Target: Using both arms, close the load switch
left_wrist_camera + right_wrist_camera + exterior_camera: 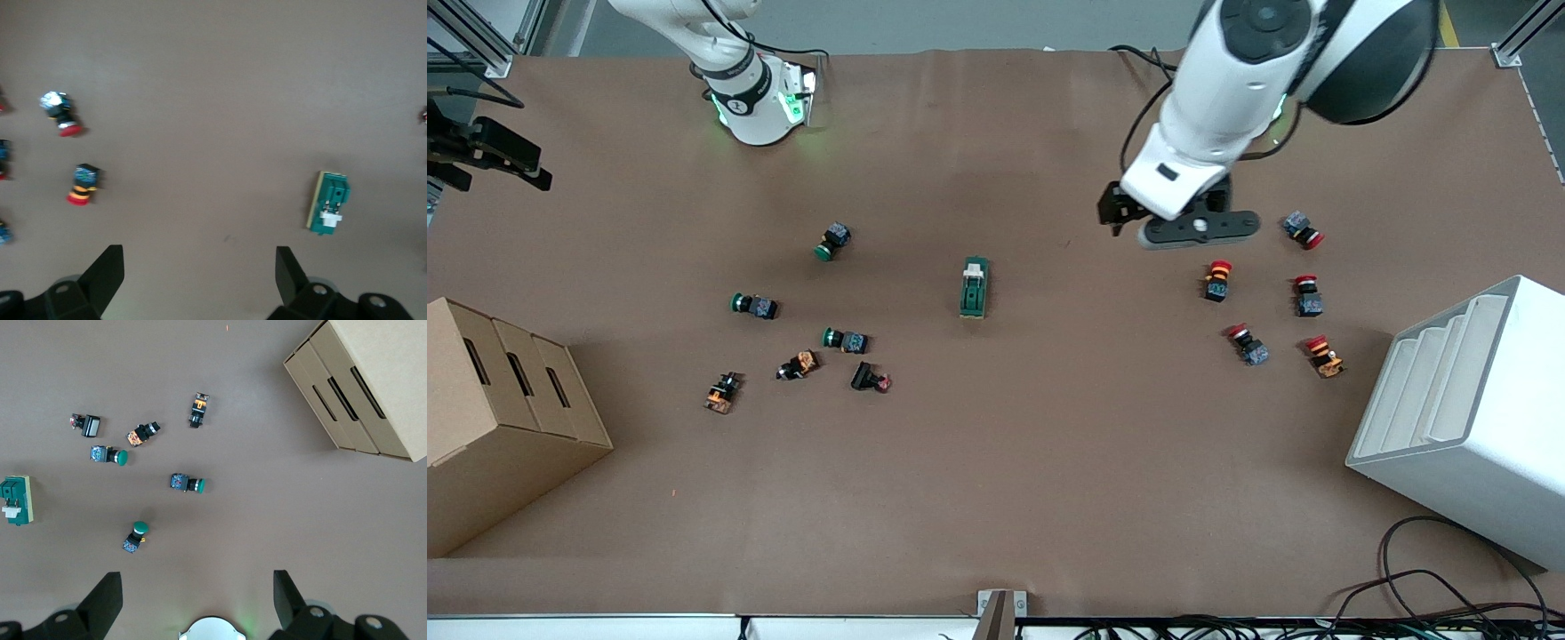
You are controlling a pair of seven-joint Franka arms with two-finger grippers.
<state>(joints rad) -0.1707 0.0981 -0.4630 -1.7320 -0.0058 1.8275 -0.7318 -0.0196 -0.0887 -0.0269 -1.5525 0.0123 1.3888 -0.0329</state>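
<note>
The load switch (pixel 975 287), a dark green oblong block with a cream-white lever piece, lies in the middle of the table. It also shows in the left wrist view (pixel 329 203) and at the edge of the right wrist view (pixel 16 500). My left gripper (pixel 1197 227) hangs in the air over bare table between the load switch and the red push buttons; the left wrist view shows it (pixel 198 277) open and empty. My right gripper (pixel 197 600) is open and empty, high over its own green-lit base (pixel 758 100), and shows at the left edge of the front view.
Green push buttons (pixel 834 240) and small orange and black parts (pixel 722 392) lie toward the right arm's end. Red push buttons (pixel 1217 280) lie toward the left arm's end. A cardboard box (pixel 498 418) and a white rack (pixel 1467 418) stand at the table's two ends.
</note>
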